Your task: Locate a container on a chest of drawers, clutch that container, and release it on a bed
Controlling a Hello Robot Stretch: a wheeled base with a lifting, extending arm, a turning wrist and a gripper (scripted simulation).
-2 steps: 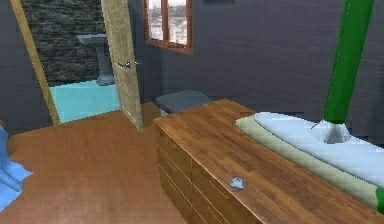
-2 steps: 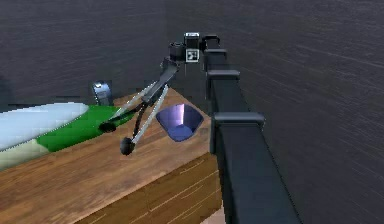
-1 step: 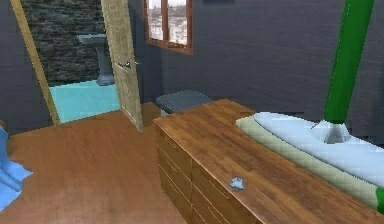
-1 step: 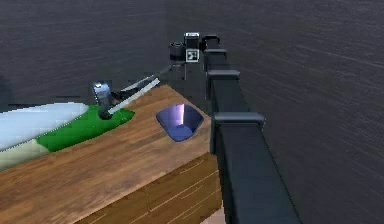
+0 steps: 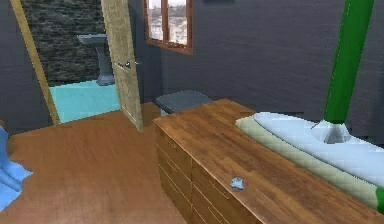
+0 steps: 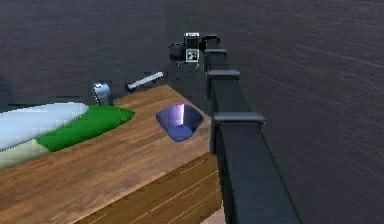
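Observation:
A wooden chest of drawers (image 5: 215,160) fills the forward view's lower right, and its top (image 6: 120,165) spans the arm side view's lower left. On that top sits a blue-violet bowl-like container (image 6: 180,122), just left of the dark arm bar. A small grey can-like thing (image 6: 101,92) stands farther back, near a flat grey stick (image 6: 145,80). The gripper (image 6: 177,50) sits at the arm's far end, left of the two white squares, beyond the container and against the dark wall. Its far end is hard to make out, so I cannot tell whether it holds anything.
A white and green pad (image 5: 320,140) with a green pole (image 5: 345,60) lies on the chest. A small grey thing (image 5: 237,183) lies near its front. An open wooden door (image 5: 125,60) leads to a tiled room with a sink (image 5: 93,42). A dark bin (image 5: 183,100) stands under a window (image 5: 168,22).

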